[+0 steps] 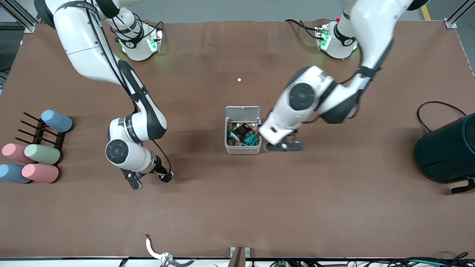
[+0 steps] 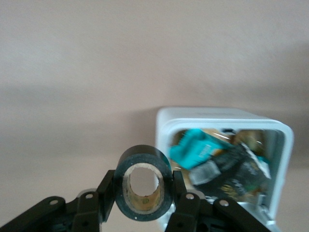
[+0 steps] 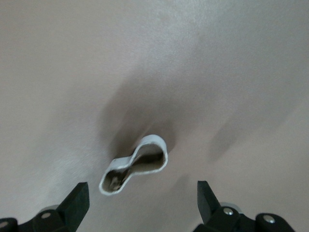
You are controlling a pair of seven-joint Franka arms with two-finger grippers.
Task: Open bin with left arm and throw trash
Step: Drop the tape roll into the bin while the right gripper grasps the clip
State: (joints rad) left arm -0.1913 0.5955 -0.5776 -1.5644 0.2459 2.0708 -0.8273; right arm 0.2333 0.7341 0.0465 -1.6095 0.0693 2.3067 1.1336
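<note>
The white-grey bin [image 1: 242, 149] stands mid-table with its lid [image 1: 243, 112] raised; a black wrapper [image 1: 243, 132] and teal scraps lie inside. My left gripper [image 1: 285, 146] is raised beside the bin, toward the left arm's end, shut on the black tape roll [image 2: 140, 152] with a brown core. The left wrist view shows the open bin [image 2: 217, 115] just past the roll, with the black wrapper [image 2: 236, 174] in it. My right gripper [image 1: 135, 181] is open, low over the table toward the right arm's end. The squashed white ring [image 3: 153, 140] lies on the table just ahead of its fingers [image 3: 77, 195].
A large dark teal drum [image 1: 447, 148] lies at the left arm's end. A rack [image 1: 41, 135] with pastel cylinders [image 1: 41, 154] sits at the right arm's end. A tiny white dot [image 1: 239, 79] lies farther from the front camera than the bin.
</note>
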